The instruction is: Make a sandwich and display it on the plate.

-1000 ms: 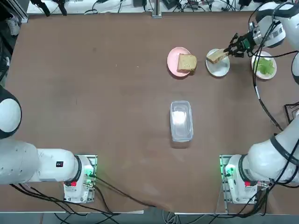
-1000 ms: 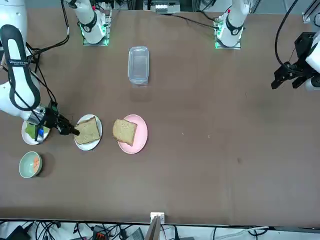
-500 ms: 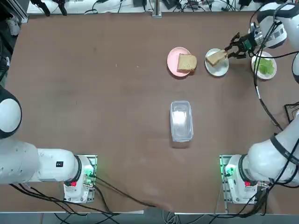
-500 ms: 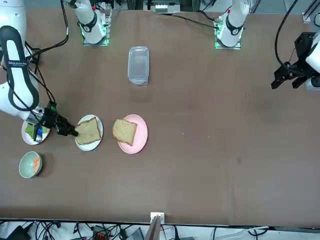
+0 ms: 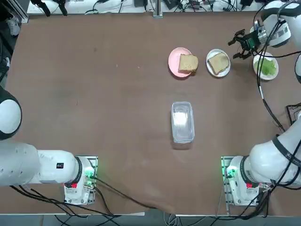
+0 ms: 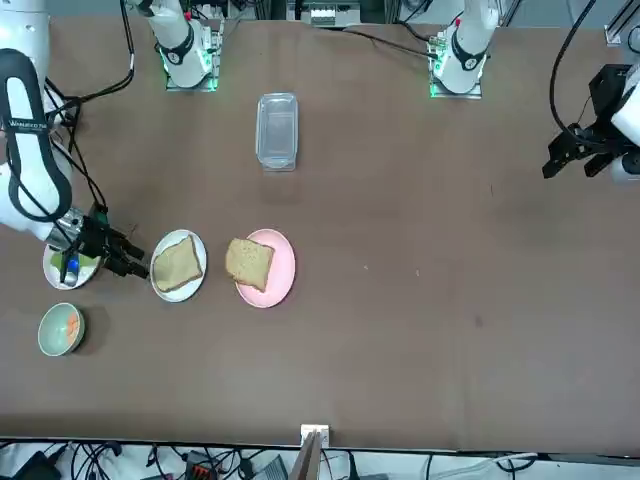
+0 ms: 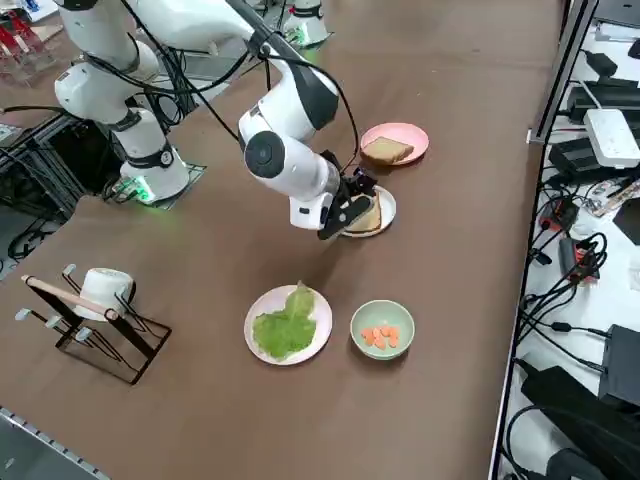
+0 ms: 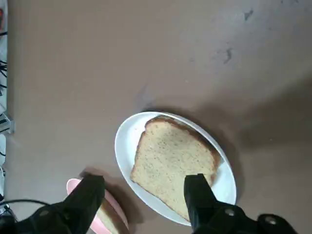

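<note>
Right end effector [image 8: 142, 187]: wide apart, holding nothing, near bread slice [image 8: 173, 165] | slice: on white plate [image 8: 225, 183] | lettuce [image 7: 285, 326]: on another plate [image 7: 257, 350]

We saw the right claw [image 5: 232, 50] let go of the bread slice [image 5: 218, 62], spread its fingers and back off from the white plate [image 5: 208, 64], where the slice had settled inside the rim.

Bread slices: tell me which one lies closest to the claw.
The bread slice on the white plate, beside the open claw; the other sits on the pink plate.
</note>
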Available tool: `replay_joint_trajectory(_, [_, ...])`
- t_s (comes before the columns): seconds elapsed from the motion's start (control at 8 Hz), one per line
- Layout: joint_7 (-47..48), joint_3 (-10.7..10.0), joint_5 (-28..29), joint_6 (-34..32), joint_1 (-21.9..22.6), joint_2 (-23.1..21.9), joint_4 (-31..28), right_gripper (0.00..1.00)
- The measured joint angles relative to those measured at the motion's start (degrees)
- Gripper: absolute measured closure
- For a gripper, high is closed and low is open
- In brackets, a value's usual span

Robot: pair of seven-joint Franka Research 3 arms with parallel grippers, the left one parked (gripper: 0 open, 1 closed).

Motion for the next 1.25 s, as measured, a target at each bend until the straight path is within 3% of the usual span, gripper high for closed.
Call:
replay_joint_trajectory(0.38, [-4.0,-0.4,-2.9,-0.3,-2.5,-2.1,2.2,0.00])
replay_joint_trajectory(0.75, [-5.8,-0.4,-20.2,-1.9,-4.9,-2.6,7.7,0.00])
replay_joint_trajectory(1.25, [-14.8,0.0,-33.7,-2.0,-4.9,1.0,15.3,0.00])
